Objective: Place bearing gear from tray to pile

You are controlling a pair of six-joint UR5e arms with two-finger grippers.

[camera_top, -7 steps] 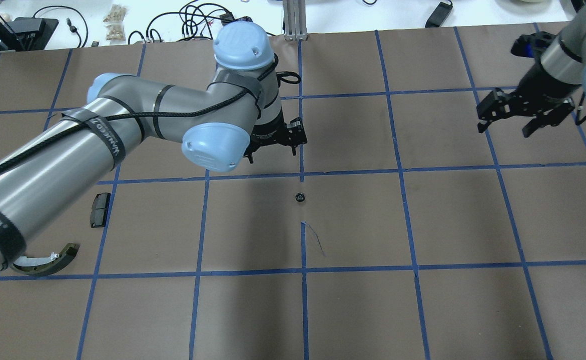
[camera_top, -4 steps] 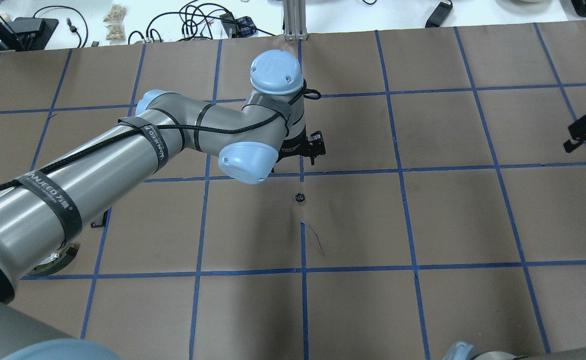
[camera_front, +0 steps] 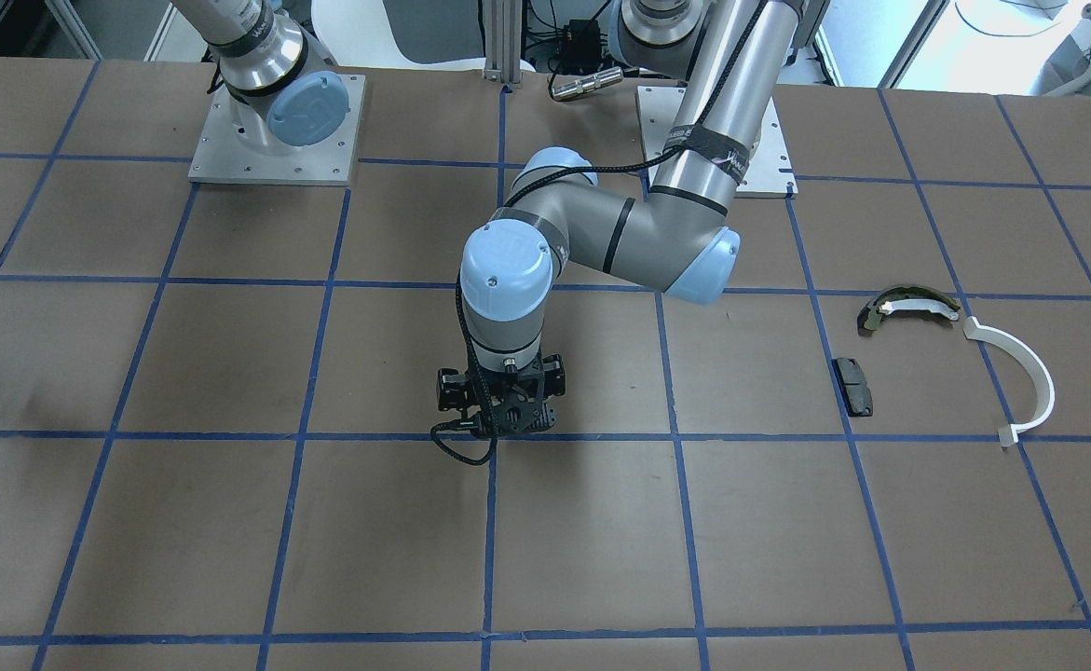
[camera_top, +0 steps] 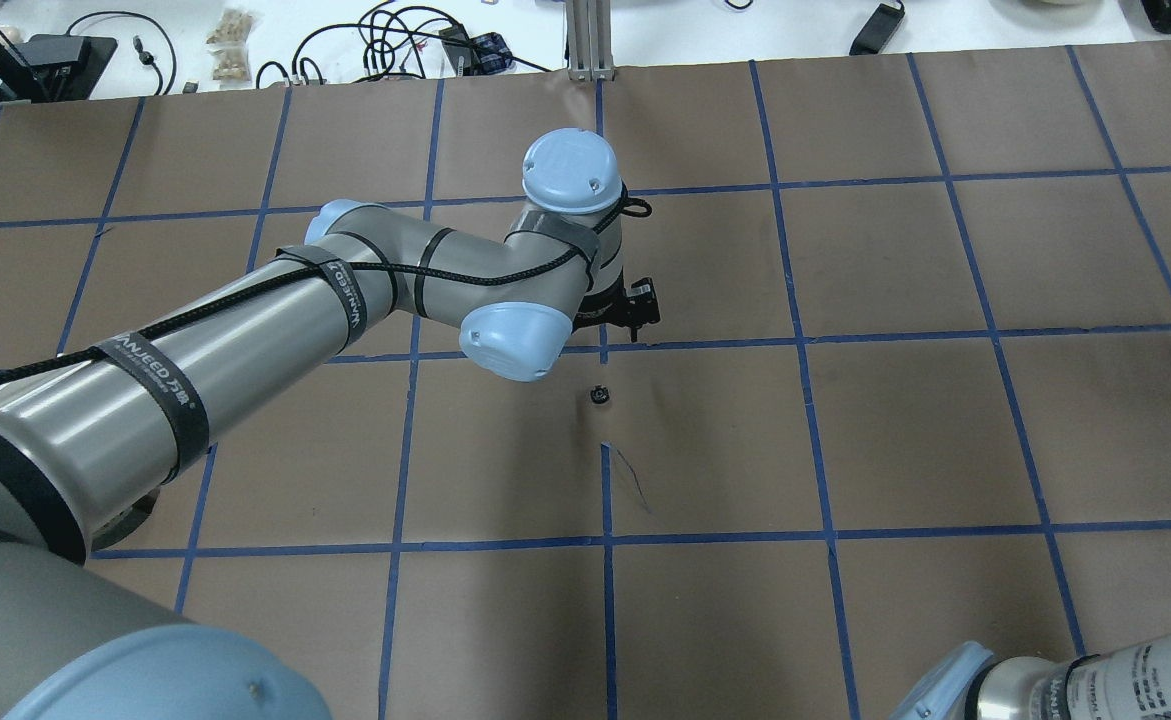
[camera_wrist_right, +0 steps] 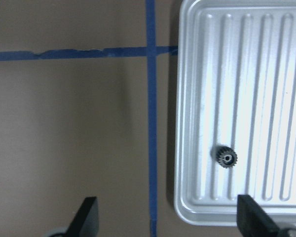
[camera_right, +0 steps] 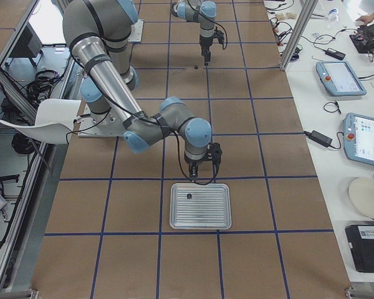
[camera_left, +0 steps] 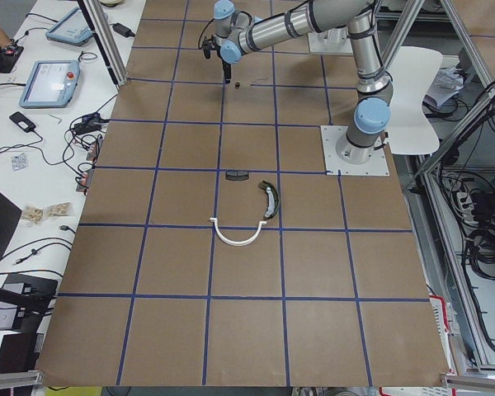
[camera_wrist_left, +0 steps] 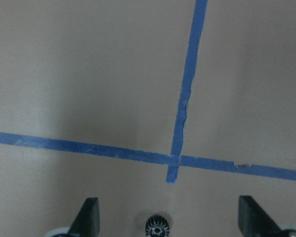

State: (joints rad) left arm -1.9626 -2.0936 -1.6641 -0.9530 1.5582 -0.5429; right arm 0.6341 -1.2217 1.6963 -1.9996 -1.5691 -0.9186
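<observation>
Shifted closer, my left gripper (camera_wrist_left: 168,217), spread wide, lines up on the gear (camera_top: 598,394); next, I judge, centre and descend.

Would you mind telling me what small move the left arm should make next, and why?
Probably ease the left gripper back toward the robot and down over the bearing gear. Its fingers are open, and the gear lies on the table just short of them, roughly centred between them.
</observation>
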